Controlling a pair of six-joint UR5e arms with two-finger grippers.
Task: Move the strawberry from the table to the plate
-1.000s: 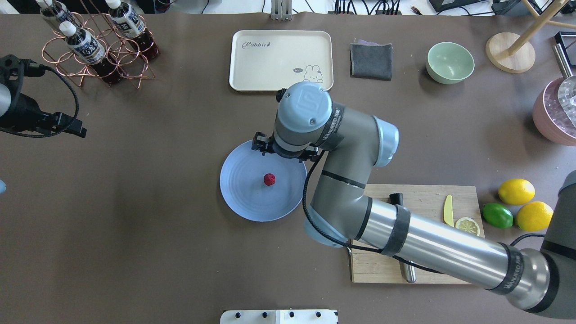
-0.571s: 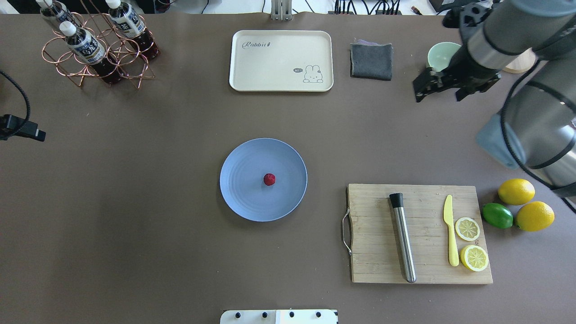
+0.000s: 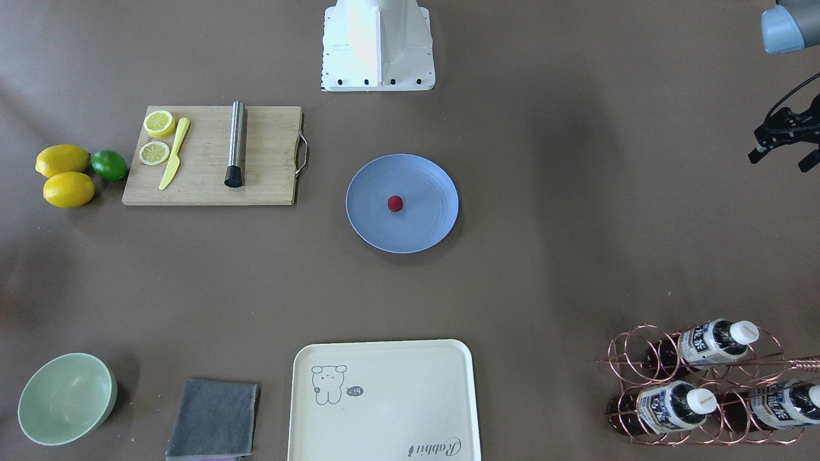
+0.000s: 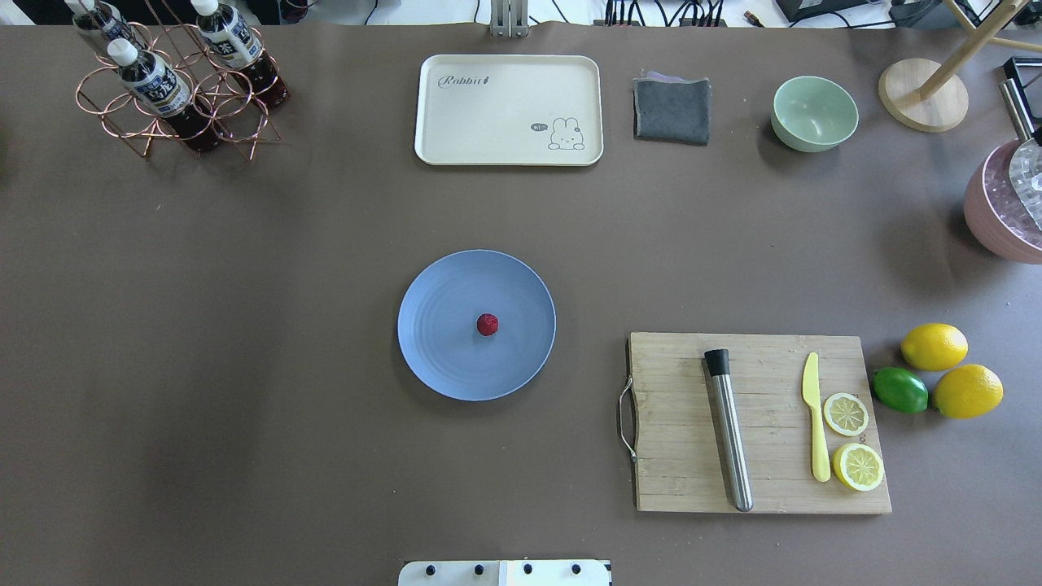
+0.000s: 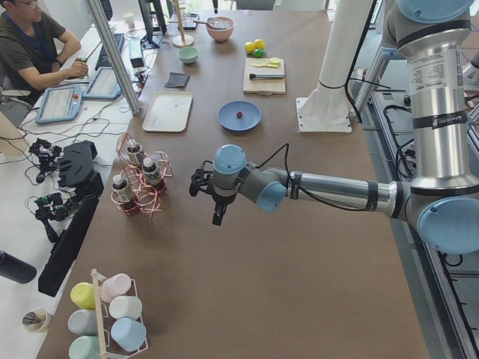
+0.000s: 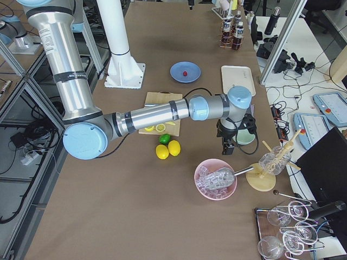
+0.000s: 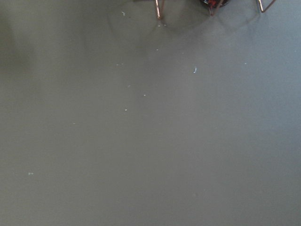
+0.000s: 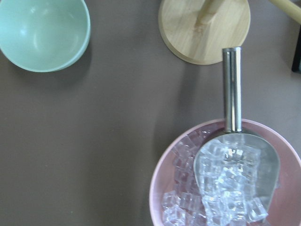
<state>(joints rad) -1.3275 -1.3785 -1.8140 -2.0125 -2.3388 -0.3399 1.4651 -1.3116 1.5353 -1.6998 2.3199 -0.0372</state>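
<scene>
The small dark-red strawberry [image 4: 488, 325] [image 3: 395, 203] lies near the middle of the round blue-grey plate [image 4: 431, 358] [image 3: 371, 230], at the centre of the brown table [image 4: 244, 325]. Neither gripper is near it. In the front-facing view my left gripper [image 3: 778, 163] hangs at the right edge, its two fingers spread apart and holding nothing. Only the right side view shows my right gripper [image 6: 227, 147], which hovers between the green bowl [image 6: 245, 136] and the pink ice bowl [image 6: 216, 179]. It is open.
A cutting board [image 4: 761, 423] with a steel muddler, yellow knife and lemon slices sits right of the plate, with lemons and a lime [image 4: 899, 389] beyond. At the back stand a cream tray [image 4: 509, 110], grey cloth [image 4: 672, 110], green bowl [image 4: 814, 112] and bottle rack [image 4: 175, 89].
My right arm drew back from above the plate to the right and left the overhead view. The left arm also left that view. The strawberry stayed on the plate.
</scene>
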